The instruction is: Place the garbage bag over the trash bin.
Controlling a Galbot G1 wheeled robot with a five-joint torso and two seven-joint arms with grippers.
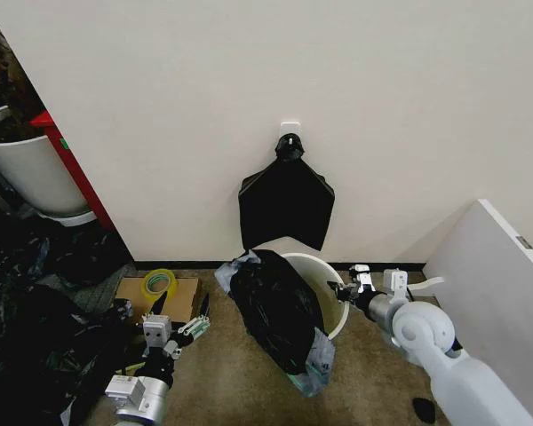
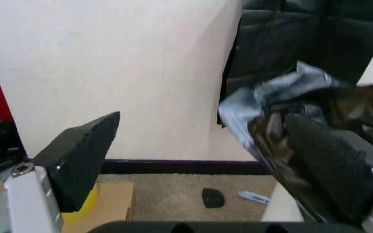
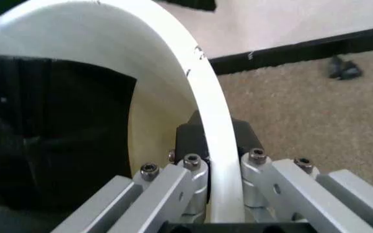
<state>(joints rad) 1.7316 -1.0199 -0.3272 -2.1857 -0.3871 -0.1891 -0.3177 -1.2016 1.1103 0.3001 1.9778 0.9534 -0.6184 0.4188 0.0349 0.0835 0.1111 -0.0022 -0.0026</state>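
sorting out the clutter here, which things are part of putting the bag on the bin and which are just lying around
Part of the job:
- garbage bag, draped over the bin's left side
- trash bin, standing upright
- right gripper, clamped on the bin's rim
- left gripper, open, left of the bag

Just lying about:
- black bundle hanging on the wall hook
- yellow tape roll on cardboard
- large white tub, far left

We see the bin [image 1: 324, 282], a round white bucket with a rolled rim, standing on the carpet by the wall, and the bag [image 1: 275, 311], glossy crinkled black plastic, draped over its left rim, part hanging inside and part spilling down to the floor outside.
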